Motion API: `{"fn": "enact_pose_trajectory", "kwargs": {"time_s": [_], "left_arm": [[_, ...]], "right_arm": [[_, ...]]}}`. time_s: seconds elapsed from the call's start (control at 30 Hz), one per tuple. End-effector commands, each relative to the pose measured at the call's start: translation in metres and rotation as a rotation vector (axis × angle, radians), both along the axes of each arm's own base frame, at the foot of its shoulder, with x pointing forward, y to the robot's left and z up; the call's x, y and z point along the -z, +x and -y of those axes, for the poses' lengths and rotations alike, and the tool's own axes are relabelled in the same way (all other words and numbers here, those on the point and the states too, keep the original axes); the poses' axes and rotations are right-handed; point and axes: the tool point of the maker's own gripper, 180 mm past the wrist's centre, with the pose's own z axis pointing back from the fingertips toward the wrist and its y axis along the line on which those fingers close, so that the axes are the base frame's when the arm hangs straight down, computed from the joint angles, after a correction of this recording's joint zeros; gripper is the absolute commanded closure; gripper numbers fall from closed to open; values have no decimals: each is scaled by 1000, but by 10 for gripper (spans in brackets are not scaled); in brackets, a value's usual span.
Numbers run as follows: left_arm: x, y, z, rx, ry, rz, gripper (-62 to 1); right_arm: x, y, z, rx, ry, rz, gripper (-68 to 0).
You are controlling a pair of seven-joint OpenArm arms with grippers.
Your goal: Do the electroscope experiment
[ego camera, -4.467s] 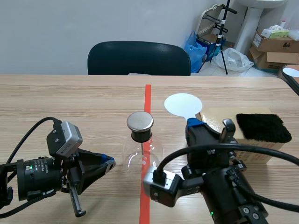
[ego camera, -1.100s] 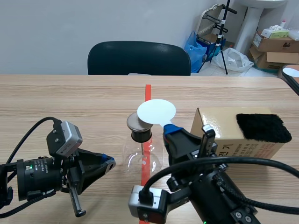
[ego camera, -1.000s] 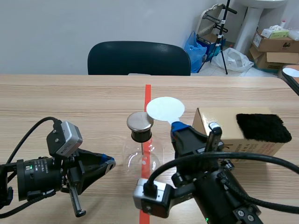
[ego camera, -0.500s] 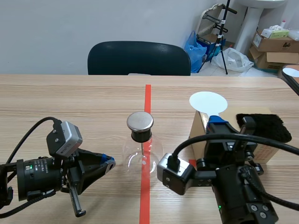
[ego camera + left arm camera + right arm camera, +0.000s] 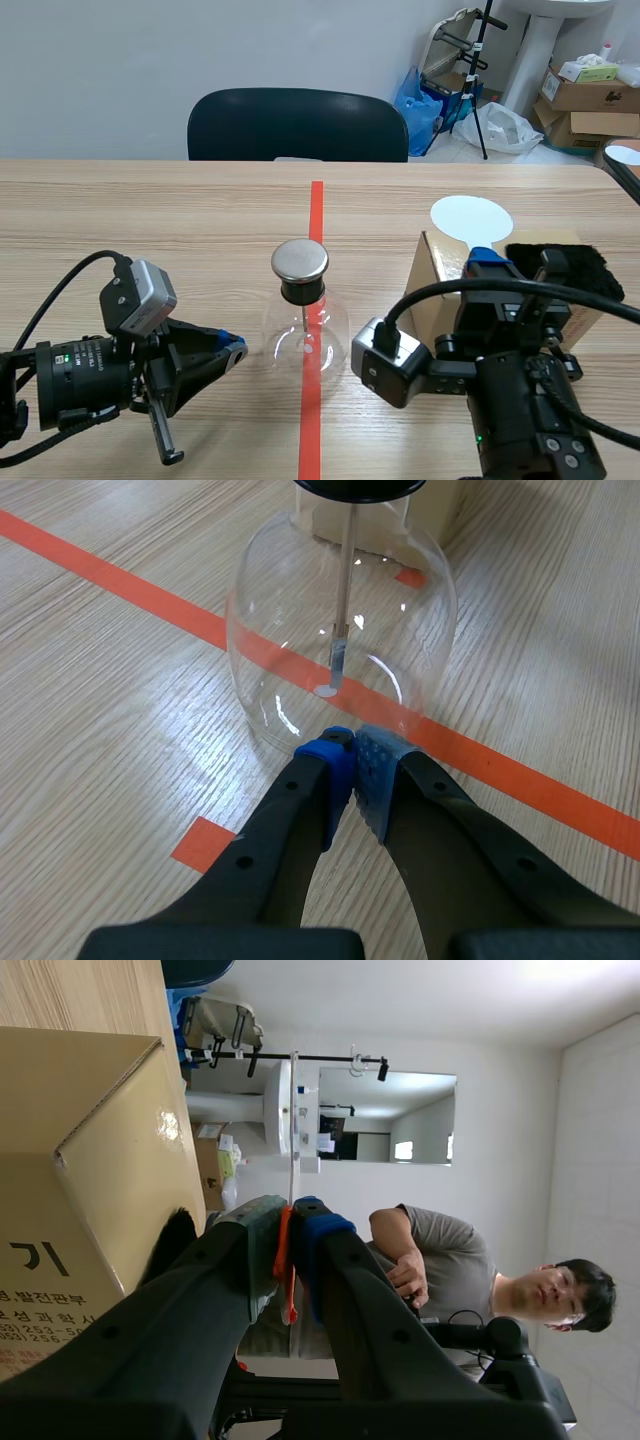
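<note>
Pointing up and away — white paddle (image 5: 471,217)

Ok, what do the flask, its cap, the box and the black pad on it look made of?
Flask: clear glass, perhaps hard plastic; glossy, the tape shows through it. Cap: metal, brushed silver sheen. Box: tan cardboard, slightly glossy, with a flap seam and print. Black pad: fuzzy, likely fur or felt; matte, ragged edge.
</note>
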Motion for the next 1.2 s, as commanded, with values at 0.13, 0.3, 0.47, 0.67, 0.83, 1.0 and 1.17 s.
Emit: {"fn": "enact_pose_trajectory", "kwargs": {"time_s": [0.13, 0.3, 0.47, 0.67, 0.83, 1.0, 1.17], "left_arm": [[-8, 3, 3, -3, -28, 18, -38], [-8, 3, 3, -3, -28, 18, -38], [-8, 3, 3, -3, -28, 18, -38], [-8, 3, 3, -3, -28, 18, -38], [-8, 3, 3, -3, -28, 18, -38], [-8, 3, 3, -3, -28, 18, -38], [-8, 3, 3, -3, -28, 18, -38]], "right_arm": [[-7, 3, 1, -4, 2, 26, -9], [-6, 2, -11, -71, -1, 24, -9], [-6, 0, -29, -172, -6, 21, -9], [-5, -6, -51, -298, -11, 16, -9], [-4, -13, -67, -396, -15, 12, -9], [-3, -20, -81, -486, -19, 9, -9], [-2, -27, -93, -559, -22, 6, -9]]}}
